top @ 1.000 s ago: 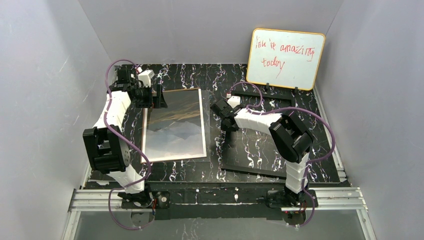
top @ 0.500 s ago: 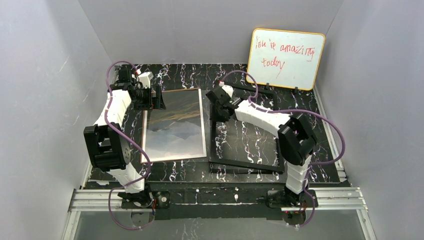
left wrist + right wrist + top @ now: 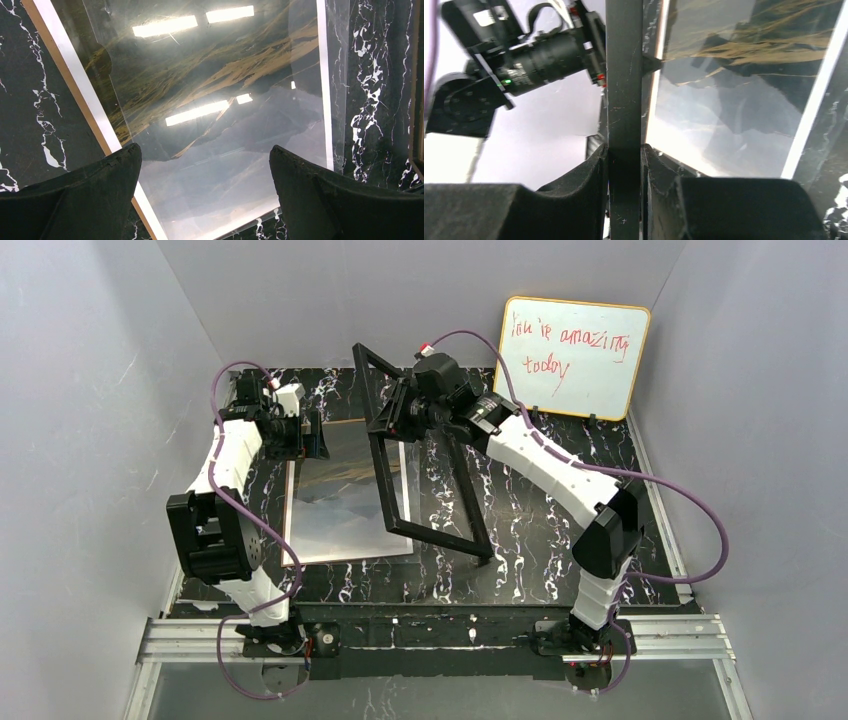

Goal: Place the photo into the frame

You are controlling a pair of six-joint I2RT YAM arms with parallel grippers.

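Moved: frame (image 3: pixel 440 537), raised off the bench (image 3: pixel 520 530), now tilted on edge over the flat photo (image 3: pixel 345 505). Your right end effector (image 3: pixel 624 155) clamps its rail; left end effector (image 3: pixel 205 160) gapes, idle. Lowering likely follows.

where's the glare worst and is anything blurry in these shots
Left wrist view: ceiling-light strips glare across the photo, washing out patches. Right wrist view: the frame in the right gripper is close and sharp, while the left arm behind looks smeared. Top view: even light, only faint sheen.
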